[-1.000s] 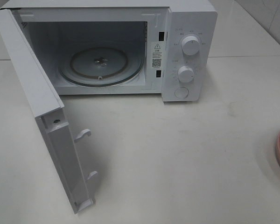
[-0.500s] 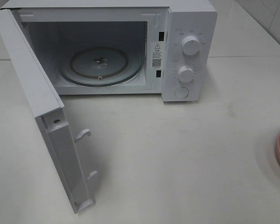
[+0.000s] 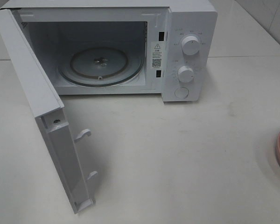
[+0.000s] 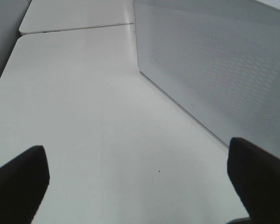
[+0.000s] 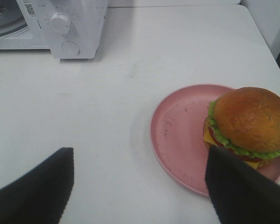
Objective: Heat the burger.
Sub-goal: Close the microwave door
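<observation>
Burger on pink plate, off-centre | microwave door open, turntable bare | left gripper jaws apart, holding nothing | right gripper jaws apart over table, holding nothing

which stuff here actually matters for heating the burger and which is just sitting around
Belongs to the job:
- burger with glossy orange-brown bun, green lettuce, yellow cheese
- round pink plate it sits on
- white microwave, door swung open, bare glass turntable inside
- open right gripper above the plate

Just there:
- white table
- open left gripper, empty, beside the microwave's perforated wall
</observation>
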